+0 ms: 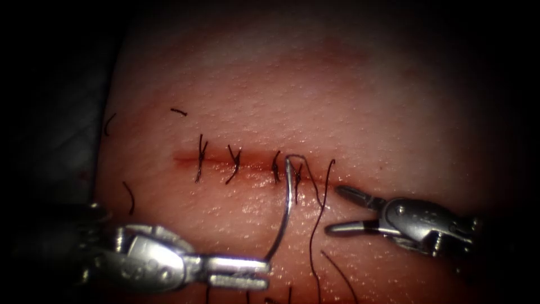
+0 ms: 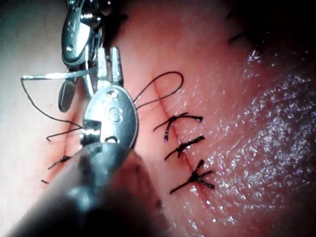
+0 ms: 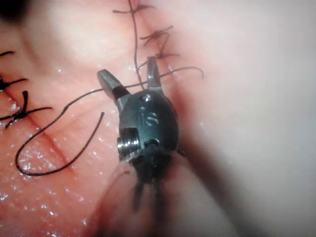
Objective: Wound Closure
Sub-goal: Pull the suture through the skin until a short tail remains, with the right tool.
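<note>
The cut [image 1: 253, 164] runs across the tissue [image 1: 349, 101] and carries several dark stitches [image 1: 233, 164]. My left tool [image 1: 239, 273] comes in low on the left, jaws shut on one end of the curved needle [image 1: 288, 209]. The needle arcs up to the cut, where thread [image 1: 295, 157] leaves its far end; it looks free of the tissue. In the left wrist view the left tool [image 2: 109, 58] grips the needle [image 2: 59, 76]. My right tool [image 1: 335, 209] lies right of the needle, jaws open, holding nothing. In the right wrist view the right tool [image 3: 128, 69] is spread over a thread strand [image 3: 134, 47].
A long thread strand [image 1: 316, 231] trails from the cut toward the near edge, between needle and right tool. Loose cut ends of thread [image 1: 179, 111] lie on the tissue left of the stitches. Red fluid [image 1: 188, 160] tints the cut line. Dark surroundings border the tissue's left edge.
</note>
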